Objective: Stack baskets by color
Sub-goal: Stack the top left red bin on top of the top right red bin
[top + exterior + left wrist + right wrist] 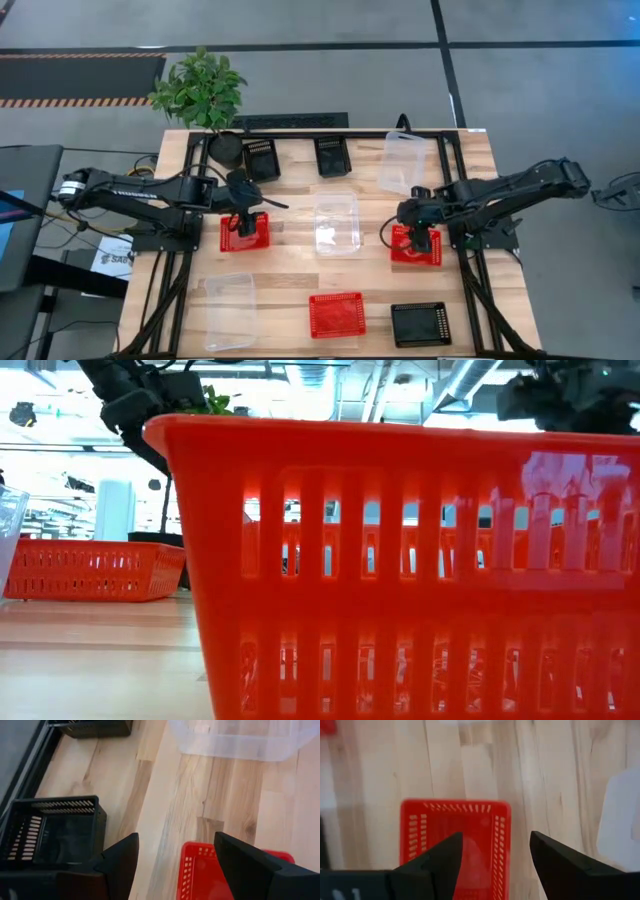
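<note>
The wooden table (pixel 300 290) carries nine baskets, and no brand or label on them can be read. All look empty.

Along the far edge, by the plant (pixel 200 88), stand two black baskets (pixel 262 158) (pixel 332 156) and a clear basket (pixel 402 162). A second clear basket (pixel 337 222) sits mid-table, a third (pixel 228 310) at the near left. At the near edge lie a red basket (pixel 336 314) and, just beside it to the right, a third black basket (pixel 418 323).

The left gripper (pixel 243 222) hangs over the left red basket (pixel 245 234), fingers spread apart, gripping nothing; its wrist view shows that basket's rim (pixel 200 870) between the fingers (pixel 120 862).

The right gripper (pixel 418 238) hangs over the right red basket (pixel 414 246), likewise spread wide and empty; in its wrist view the basket (pixel 455 837) lies below the fingers (pixel 445 855).
</note>
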